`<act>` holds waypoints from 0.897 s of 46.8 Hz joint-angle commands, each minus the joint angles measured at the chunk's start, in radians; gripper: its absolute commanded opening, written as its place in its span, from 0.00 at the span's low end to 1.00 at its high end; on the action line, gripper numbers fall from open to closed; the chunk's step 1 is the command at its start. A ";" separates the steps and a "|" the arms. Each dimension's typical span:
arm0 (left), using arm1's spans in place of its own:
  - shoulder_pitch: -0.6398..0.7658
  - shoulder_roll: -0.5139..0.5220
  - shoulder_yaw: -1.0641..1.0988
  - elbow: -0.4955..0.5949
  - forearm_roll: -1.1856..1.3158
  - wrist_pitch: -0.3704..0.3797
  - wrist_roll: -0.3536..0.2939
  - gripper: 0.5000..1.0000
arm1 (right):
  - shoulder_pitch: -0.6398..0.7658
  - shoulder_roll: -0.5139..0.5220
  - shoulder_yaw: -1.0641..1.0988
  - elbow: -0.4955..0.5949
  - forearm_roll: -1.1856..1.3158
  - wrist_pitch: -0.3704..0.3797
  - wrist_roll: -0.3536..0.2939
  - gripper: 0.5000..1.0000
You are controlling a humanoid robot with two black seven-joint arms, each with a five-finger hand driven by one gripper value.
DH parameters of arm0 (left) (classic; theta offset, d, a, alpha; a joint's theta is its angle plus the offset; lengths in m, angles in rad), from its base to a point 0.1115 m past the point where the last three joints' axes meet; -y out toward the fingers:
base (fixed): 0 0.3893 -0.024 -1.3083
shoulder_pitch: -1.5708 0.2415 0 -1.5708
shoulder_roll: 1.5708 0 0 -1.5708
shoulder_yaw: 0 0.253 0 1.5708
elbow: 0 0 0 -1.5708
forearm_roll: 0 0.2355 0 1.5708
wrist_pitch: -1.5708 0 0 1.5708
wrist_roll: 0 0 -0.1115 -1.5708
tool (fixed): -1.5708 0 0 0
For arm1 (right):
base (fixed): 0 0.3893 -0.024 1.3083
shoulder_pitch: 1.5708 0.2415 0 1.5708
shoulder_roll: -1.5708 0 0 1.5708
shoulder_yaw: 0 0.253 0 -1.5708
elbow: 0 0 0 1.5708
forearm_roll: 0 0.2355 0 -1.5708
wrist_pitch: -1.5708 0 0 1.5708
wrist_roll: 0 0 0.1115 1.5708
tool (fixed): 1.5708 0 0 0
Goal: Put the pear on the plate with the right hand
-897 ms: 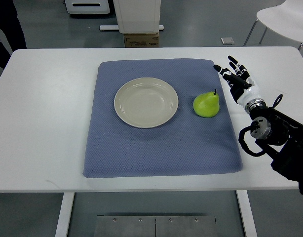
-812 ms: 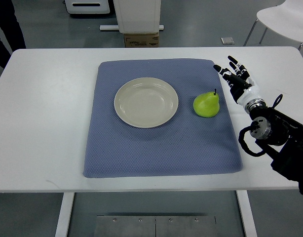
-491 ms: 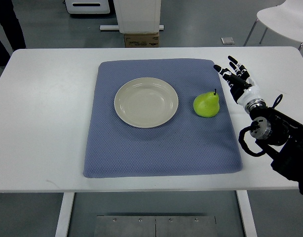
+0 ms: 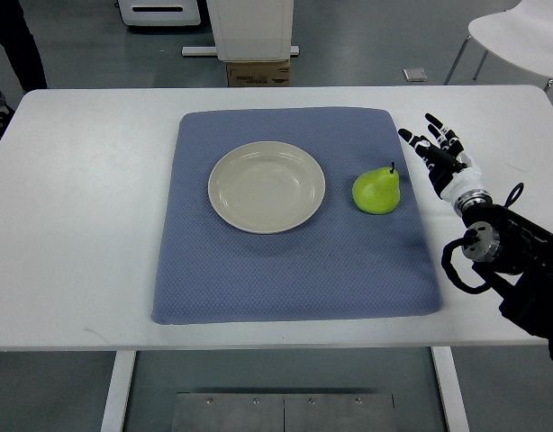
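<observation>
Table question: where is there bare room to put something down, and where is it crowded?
The white table left of the blue mat is bare, as is the mat's near half below the plate. Tightest is between the pear and the open right hand.

The robot's right arm [image 4: 515, 270], a black jointed limb with looped cables at the wrist, comes in from the picture's right edge and angles up and to the left. It ends in the black-and-white fingered right hand [image 4: 439, 155], which sits past a pale wrist cuff. The hand's fingers [image 4: 431, 121] are spread and extended (pointing up and to the left), gripping nothing, with the thumb splayed out to the left side. The hand hangs over the right part of the white counter [image 4: 78, 225]. Only this one arm shows in the top view.
</observation>
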 commanded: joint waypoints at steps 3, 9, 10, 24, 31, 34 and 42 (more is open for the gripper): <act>0.000 0.000 0.000 0.000 0.000 0.000 0.000 1.00 | 0.034 0.014 0.003 -0.015 0.000 0.001 0.023 1.00; 0.000 0.000 0.000 0.000 0.000 0.000 0.000 1.00 | 0.061 0.014 0.005 -0.034 0.001 0.000 0.027 1.00; 0.000 0.000 0.000 0.000 0.000 0.000 0.000 1.00 | 0.064 0.015 0.005 -0.035 0.001 0.000 0.027 1.00; 0.000 0.000 0.000 0.000 0.000 0.000 0.000 1.00 | 0.067 0.008 0.026 -0.029 0.003 0.030 0.027 1.00; 0.000 0.000 0.000 0.000 0.000 0.000 0.000 1.00 | 0.052 0.005 0.011 -0.003 -0.003 0.038 0.053 1.00; 0.000 0.000 0.000 0.000 0.000 0.000 0.000 1.00 | 0.032 -0.014 0.000 0.046 -0.028 0.040 0.089 1.00; 0.000 0.000 0.000 0.000 0.000 0.000 0.000 1.00 | -0.020 -0.126 -0.029 0.219 -0.120 0.033 0.121 1.00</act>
